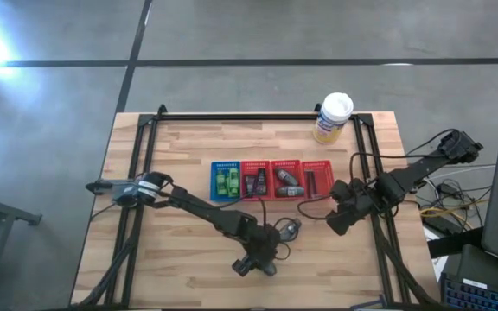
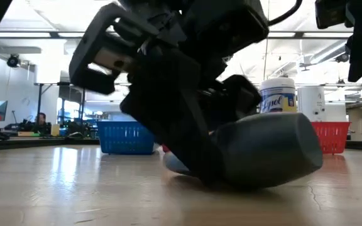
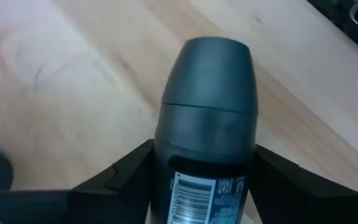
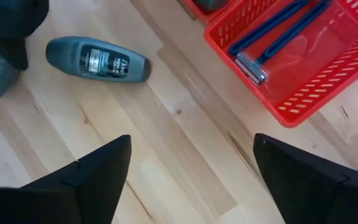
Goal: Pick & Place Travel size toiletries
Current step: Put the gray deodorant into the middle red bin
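Note:
A grey rounded container lies on its side on the wooden table between the fingers of my left gripper, which is shut on it near the table's near middle. In the low view the container rests on the wood under the gripper. A second grey container lies free just beside it. My right gripper hangs open over bare wood, near the rightmost red tray, which holds blue-handled razors. My left gripper pinches the container's two sides at its label end between its two fingers. The fingers slant down and lie along the container, whose rounded cap end points away from the gripper. The container lies on its side with its underside on the table.
A row of small trays stands mid-table: a blue one with green packets and three red ones with dark items. A tall canister with a white lid stands at the far right. Bare wood lies on the near side.

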Tool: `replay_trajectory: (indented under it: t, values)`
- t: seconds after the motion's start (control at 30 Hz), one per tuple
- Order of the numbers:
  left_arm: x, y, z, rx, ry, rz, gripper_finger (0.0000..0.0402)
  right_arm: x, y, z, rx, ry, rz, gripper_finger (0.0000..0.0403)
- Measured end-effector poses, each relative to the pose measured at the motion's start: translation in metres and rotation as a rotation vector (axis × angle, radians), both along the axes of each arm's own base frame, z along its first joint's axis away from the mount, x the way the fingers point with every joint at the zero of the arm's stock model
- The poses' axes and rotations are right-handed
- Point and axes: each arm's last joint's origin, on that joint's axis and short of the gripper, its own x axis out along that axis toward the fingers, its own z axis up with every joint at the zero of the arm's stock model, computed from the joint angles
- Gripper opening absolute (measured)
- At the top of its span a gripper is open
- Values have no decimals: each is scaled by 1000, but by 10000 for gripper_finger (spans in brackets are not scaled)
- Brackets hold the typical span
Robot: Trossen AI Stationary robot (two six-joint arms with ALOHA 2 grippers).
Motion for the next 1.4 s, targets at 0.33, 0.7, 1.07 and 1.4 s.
replay_trajectory:
  t: [0.33,0.7,1.07,1.4]
  values:
    - [-14,34,72,-15,0,573,211,-14,-12,17,-40,-170,-130,293]
    - [-8,160,102,-647,-85,1439,216,-17,-22,24,-116,-312,-314,302]
    - [7,184,66,-712,-155,1654,217,-11,-21,19,-165,-303,-344,329]
    - [17,184,46,-678,-130,1645,250,-10,-19,18,-131,-267,-295,348]
